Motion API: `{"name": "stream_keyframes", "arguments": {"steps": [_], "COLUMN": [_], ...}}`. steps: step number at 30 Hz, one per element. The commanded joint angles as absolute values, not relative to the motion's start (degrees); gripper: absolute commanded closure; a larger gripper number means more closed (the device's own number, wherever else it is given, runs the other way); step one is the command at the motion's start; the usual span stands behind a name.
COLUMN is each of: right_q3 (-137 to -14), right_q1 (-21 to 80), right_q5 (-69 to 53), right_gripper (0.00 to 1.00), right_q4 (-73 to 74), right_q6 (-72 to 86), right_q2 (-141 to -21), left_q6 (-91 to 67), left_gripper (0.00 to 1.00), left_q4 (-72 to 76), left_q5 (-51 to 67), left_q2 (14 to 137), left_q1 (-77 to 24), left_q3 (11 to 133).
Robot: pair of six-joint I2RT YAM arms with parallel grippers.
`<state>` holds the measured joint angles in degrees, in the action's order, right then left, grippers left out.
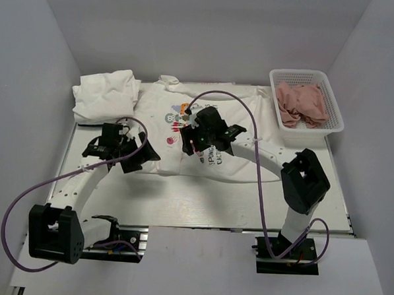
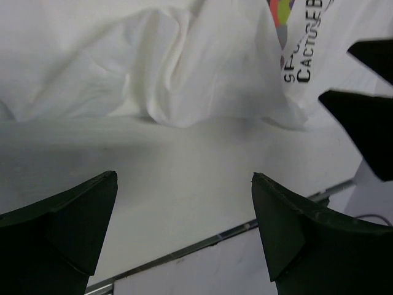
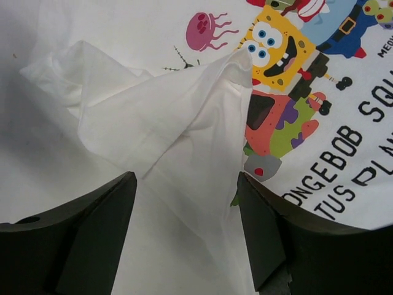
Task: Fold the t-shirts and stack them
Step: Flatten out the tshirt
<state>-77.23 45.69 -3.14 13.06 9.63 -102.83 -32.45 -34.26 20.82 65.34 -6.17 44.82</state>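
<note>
A white t-shirt with a cartoon print and dark lettering [image 1: 215, 122] lies spread face up in the middle of the table. One sleeve flap [image 3: 166, 117] is folded over onto the print. My right gripper [image 3: 187, 175] is open, its fingers either side of that flap, well above the cloth; it shows over the print in the top view [image 1: 189, 142]. My left gripper [image 2: 184, 175] is open and empty over bare table, just short of the shirt's rumpled near-left edge [image 2: 184, 86]; it shows in the top view [image 1: 150, 158]. A folded white bundle [image 1: 107, 96] sits at the back left.
A white plastic basket [image 1: 335, 105] holding pink cloth [image 1: 302, 103] stands at the back right. A metal strip crosses the table on the near side of my left gripper. White walls enclose the table on three sides.
</note>
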Motion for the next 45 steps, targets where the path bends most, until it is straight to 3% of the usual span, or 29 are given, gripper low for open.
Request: {"name": "stream_keyframes", "arguments": {"steps": [1, 8, 13, 16, 26, 29, 33, 34, 39, 44, 45], "right_q3": [-83.0, -92.6, -98.2, -102.1, -99.8, -99.7, -101.2, -101.9, -103.8, -105.5, -105.6], "right_q1": [44.1, 42.7, 42.6, 42.6, 42.5, 42.3, 42.4, 41.1, 42.4, 42.5, 42.5], "right_q5": [-2.7, -5.5, -6.9, -7.0, -11.1, -11.2, -10.1, -9.9, -10.4, -11.4, -12.2], "right_gripper": [0.27, 0.32, 0.32, 0.33, 0.36, 0.38, 0.39, 0.41, 0.51, 0.61, 0.77], "right_q4": [13.4, 15.9, 16.9, 19.2, 17.3, 16.7, 17.3, 17.5, 18.0, 18.0, 17.4], "right_q6": [13.4, 14.0, 13.6, 13.1, 13.6, 13.4, 13.6, 13.5, 14.0, 14.5, 14.7], "right_q2": [-106.1, -114.9, -120.8, -125.1, -126.3, -126.5, -127.8, -128.8, -130.1, -131.6, -131.6], "left_q6": [-34.2, -35.9, -36.6, -36.6, -36.6, -34.7, -33.4, -33.4, -33.4, -32.8, -32.8], "left_gripper": [0.00, 0.00, 0.01, 0.06, 0.48, 0.58, 0.63, 0.63, 1.00, 1.00, 1.00], "left_q4": [-27.2, -24.5, -24.9, -25.5, -25.6, -29.2, -30.9, -30.9, -30.3, -29.1, -29.1], "left_q5": [29.4, 28.8, 21.6, 19.7, 18.1, 14.8, 11.5, 11.5, 11.5, 12.0, 12.0], "left_q2": [66.5, 74.6, 80.9, 82.4, 90.2, 91.5, 92.7, 93.2, 94.3, 94.3, 93.5], "left_q1": [-8.3, -13.3, -14.5, -15.0, -15.0, -15.0, -15.0, -15.0, -15.0, -15.0, -15.0], "left_q3": [43.1, 45.1, 47.5, 49.5, 54.1, 57.0, 59.6, 59.6, 60.2, 59.0, 59.0]}}
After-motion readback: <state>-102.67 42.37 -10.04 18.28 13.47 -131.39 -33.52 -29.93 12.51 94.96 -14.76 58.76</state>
